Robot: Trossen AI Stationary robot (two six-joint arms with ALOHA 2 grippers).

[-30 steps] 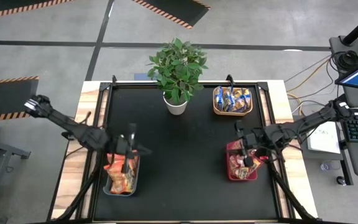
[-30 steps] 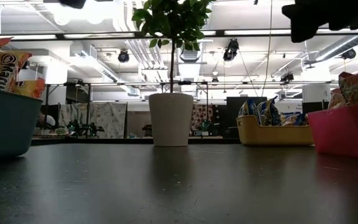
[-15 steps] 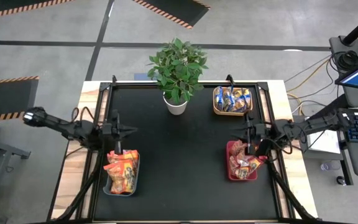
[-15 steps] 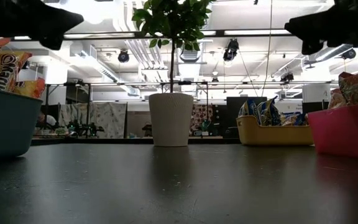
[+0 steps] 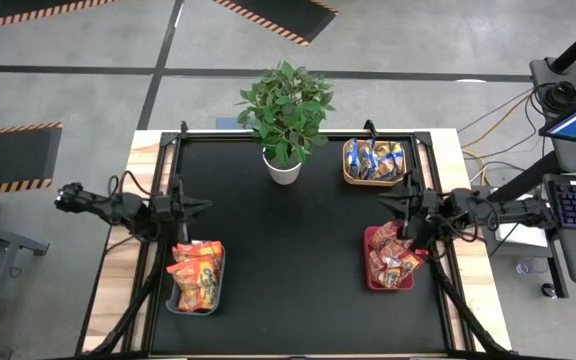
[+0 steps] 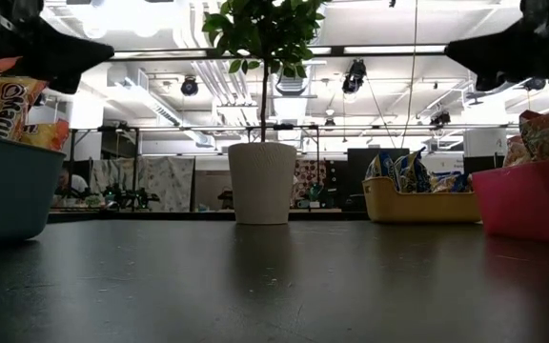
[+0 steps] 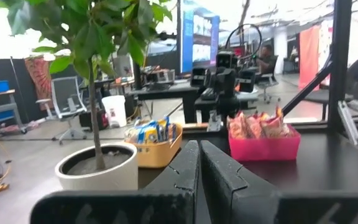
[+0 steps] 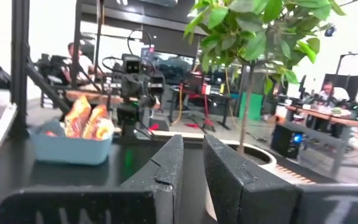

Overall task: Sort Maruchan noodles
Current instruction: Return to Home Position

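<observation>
The Maruchan noodles lie sorted in three bins. Orange packets (image 5: 196,272) fill the grey-blue bin (image 5: 171,300) at the near left. Red-pink packets (image 5: 392,262) fill the red bin (image 5: 370,250) at the near right. Blue-and-yellow packets (image 5: 374,158) sit in the yellow bin (image 5: 348,176) at the far right. My left gripper (image 5: 206,207) hovers level just beyond the grey-blue bin, shut and empty, pointing right. My right gripper (image 5: 382,206) hovers level beyond the red bin, shut and empty, pointing left. In the wrist views each gripper (image 7: 197,148) (image 8: 193,142) faces the other arm.
A potted plant (image 5: 285,120) in a white pot (image 6: 262,181) stands at the far middle of the black table (image 5: 298,260). The stretch of table between the bins holds nothing. A metal frame (image 5: 164,190) borders the table; a laptop and cables sit off its right side.
Both grippers moved from over their bins, the left from the grey-blue bin and the right from the red bin. Each drew toward the far edge and tipped from pointing down to level. The packets stayed in the bins.
</observation>
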